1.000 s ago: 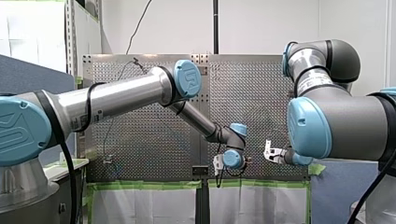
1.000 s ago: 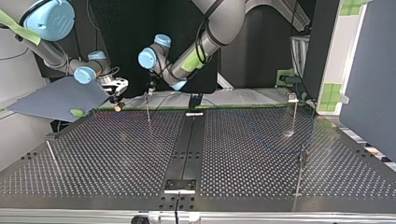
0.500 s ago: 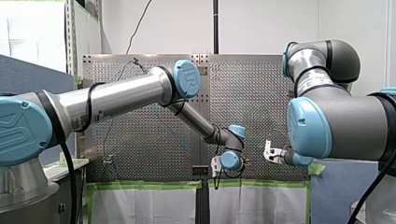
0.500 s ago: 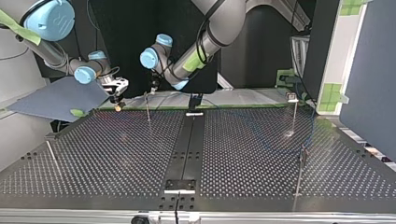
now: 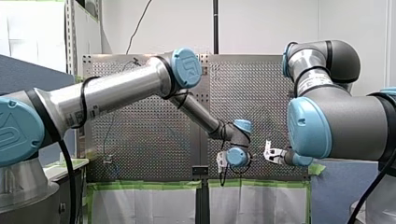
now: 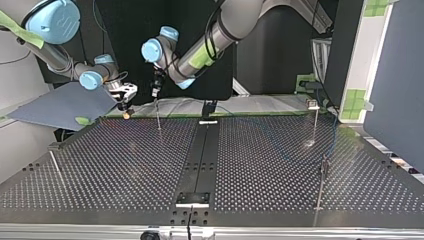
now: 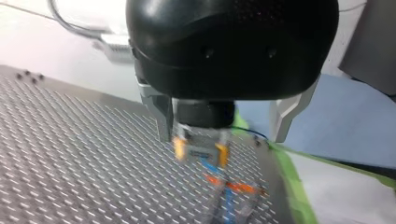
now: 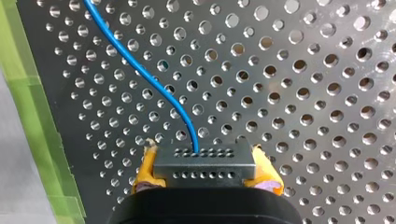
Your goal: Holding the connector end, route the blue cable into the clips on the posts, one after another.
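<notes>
Perforated dark metal table (image 6: 125,165): carries the thin upright metal post (image 6: 158,114), taken here as the reference, which stands near the table's far edge in the top view. My left arm, silver and grey with pale blue joint caps (image 6: 200,55): comes down toward the post from above. My right arm, same build (image 6: 60,60): ends near the post. Blue-grey flat sheet (image 6: 60,105): lies off the table, beyond my right arm's end as seen from the post. Green tape strip (image 8: 37,116): runs along the table edge behind the post. Further thin metal posts (image 6: 316,122): stand well apart from the reference post, across the table. Black left gripper (image 6: 156,91): hangs directly above the post's top, pointing down. Its wrist view is blurred, so I cannot tell whether it is spread or closed. Right gripper (image 6: 126,99): sits near the post on the sheet's side, low over the table edge. Its yellow pads (image 8: 148,170) are clamped on either end of the grey rectangular connector block (image 8: 204,165). Thin blue cable (image 8: 154,81): leaves the middle of the connector's face and curves away over the perforated surface. A blurred blue length also shows beneath the left gripper, by the post.
</notes>
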Robot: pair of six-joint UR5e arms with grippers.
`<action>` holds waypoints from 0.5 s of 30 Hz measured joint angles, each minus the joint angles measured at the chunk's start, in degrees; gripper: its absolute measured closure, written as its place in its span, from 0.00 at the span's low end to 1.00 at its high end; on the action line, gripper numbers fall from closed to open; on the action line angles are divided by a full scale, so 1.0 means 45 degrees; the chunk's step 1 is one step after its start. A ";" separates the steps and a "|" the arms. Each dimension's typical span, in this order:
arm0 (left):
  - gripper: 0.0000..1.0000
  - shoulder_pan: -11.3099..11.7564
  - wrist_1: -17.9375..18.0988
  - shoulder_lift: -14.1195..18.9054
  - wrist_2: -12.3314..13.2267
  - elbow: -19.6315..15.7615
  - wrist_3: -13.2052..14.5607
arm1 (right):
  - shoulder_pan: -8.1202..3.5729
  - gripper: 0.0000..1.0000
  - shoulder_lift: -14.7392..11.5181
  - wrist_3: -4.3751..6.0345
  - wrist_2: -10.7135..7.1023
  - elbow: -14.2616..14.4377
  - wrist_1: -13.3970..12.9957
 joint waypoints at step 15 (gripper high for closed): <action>0.00 0.1242 0.1914 0.1914 0.0084 -0.1915 -0.1100 | -0.0048 1.00 0.0006 0.0018 -0.0091 0.0003 0.0014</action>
